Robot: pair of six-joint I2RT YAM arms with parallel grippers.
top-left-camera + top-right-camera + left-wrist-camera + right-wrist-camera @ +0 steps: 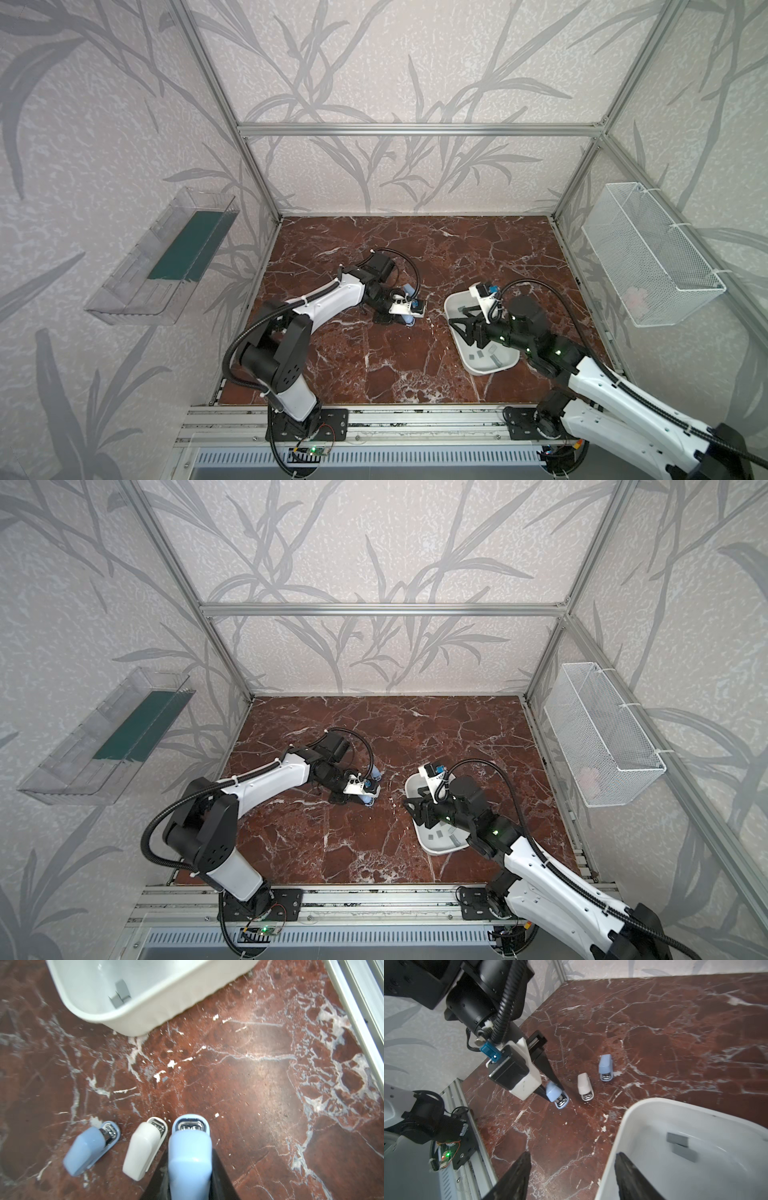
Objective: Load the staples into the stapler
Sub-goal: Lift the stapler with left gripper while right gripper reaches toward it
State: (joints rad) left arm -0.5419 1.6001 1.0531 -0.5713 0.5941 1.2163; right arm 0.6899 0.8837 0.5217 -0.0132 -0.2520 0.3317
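My left gripper (190, 1169) is shut on a light blue stapler (190, 1153), its black fingers (219, 1169) pressed against both sides. In the right wrist view that stapler (557, 1096) sits low at the marble table, nose toward the tray. Grey staples (677, 1138) lie as flat strips inside a white tray (623, 1126); more staples (478, 355) show at its near end. My right gripper (572, 1155) is open and empty, one finger over the table and the other inside the tray's rim.
A white stapler (143, 1147) and a second blue stapler (91, 1147) lie right beside the held one. A clear wall bin (166, 257) hangs left and a white mesh basket (648, 253) right. An aluminium frame rail (357, 1001) borders the table.
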